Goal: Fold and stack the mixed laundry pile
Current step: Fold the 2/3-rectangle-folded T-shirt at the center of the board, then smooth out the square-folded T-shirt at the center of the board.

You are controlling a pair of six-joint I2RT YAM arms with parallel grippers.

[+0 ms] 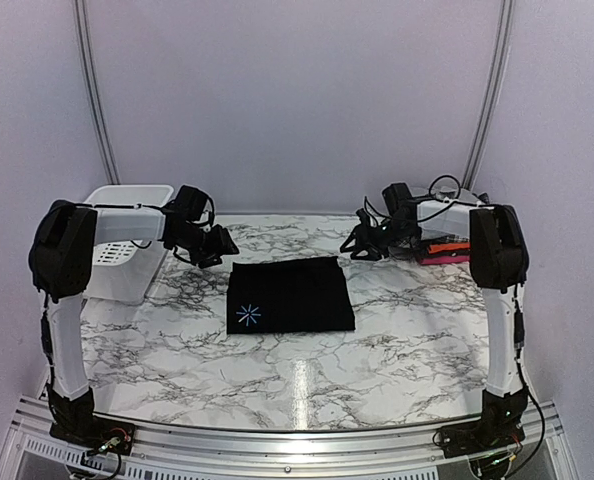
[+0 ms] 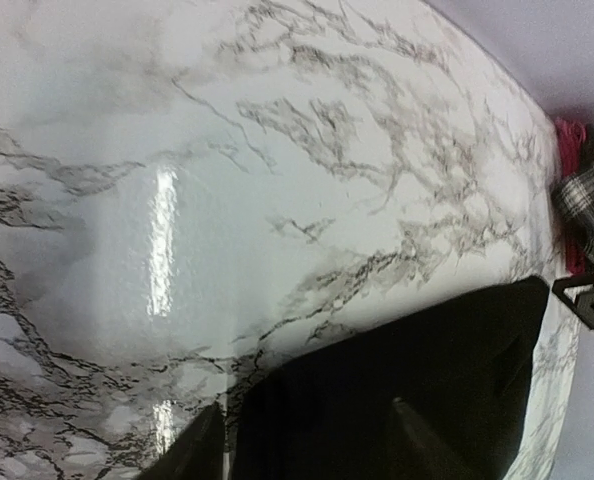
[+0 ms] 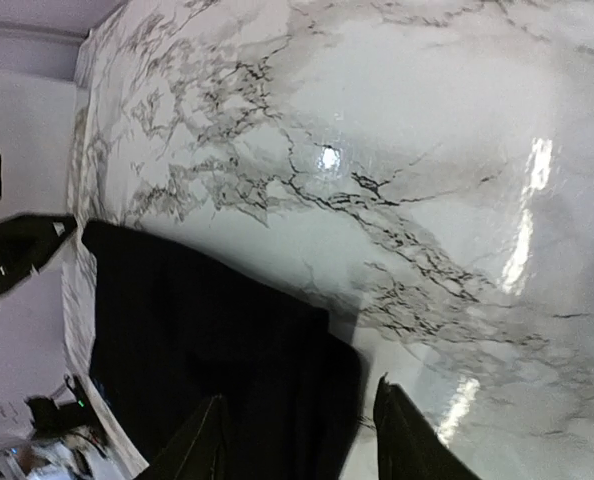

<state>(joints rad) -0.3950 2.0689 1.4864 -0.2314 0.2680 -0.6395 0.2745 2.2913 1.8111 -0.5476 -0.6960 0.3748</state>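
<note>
A folded black cloth (image 1: 291,294) with a small blue star mark lies flat in the middle of the marble table. My left gripper (image 1: 220,247) hovers open just off its far left corner; in the left wrist view the cloth (image 2: 427,390) lies under the open gripper (image 2: 307,440). My right gripper (image 1: 361,245) hovers open just off its far right corner; in the right wrist view the cloth (image 3: 207,350) lies under the open gripper (image 3: 302,440). A stack with a red-pink piece (image 1: 445,257) and a plaid piece (image 2: 589,205) sits at the far right.
A white slotted basket (image 1: 125,243) stands at the far left, behind my left arm. The marble table (image 1: 307,370) runs to the near rail. Grey walls close the back and sides.
</note>
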